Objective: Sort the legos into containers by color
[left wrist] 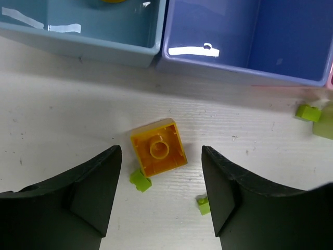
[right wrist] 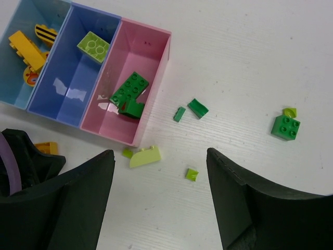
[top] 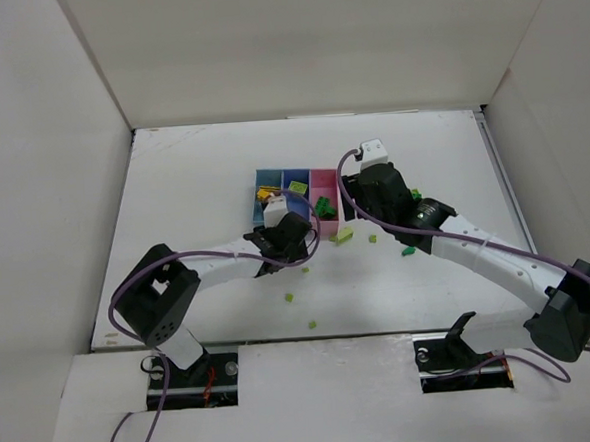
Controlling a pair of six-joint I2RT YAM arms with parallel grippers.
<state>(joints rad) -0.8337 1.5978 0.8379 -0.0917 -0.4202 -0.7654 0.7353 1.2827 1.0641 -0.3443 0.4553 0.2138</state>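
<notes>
The containers (right wrist: 152, 78) stand in a row: the light blue bin (right wrist: 15, 78) holds yellow legos (right wrist: 23, 49), the periwinkle one (right wrist: 62, 99) a lime brick (right wrist: 93, 47), the pink one a dark green brick (right wrist: 129, 94). My left gripper (left wrist: 160, 156) is open, low over the table in front of the bins, with an upside-down yellow-orange brick (left wrist: 156, 151) lying between its fingers, untouched. Two tiny lime pieces (left wrist: 140, 180) lie by it. My right gripper (right wrist: 159, 153) is open above a lime sloped piece (right wrist: 144, 155) next to the pink bin.
Loose dark green pieces (right wrist: 197, 108) and a dark green square brick (right wrist: 285, 127) lie right of the pink bin. Small lime bits (top: 289, 297) sit nearer the arm bases. White walls enclose the table (top: 193, 187) on three sides.
</notes>
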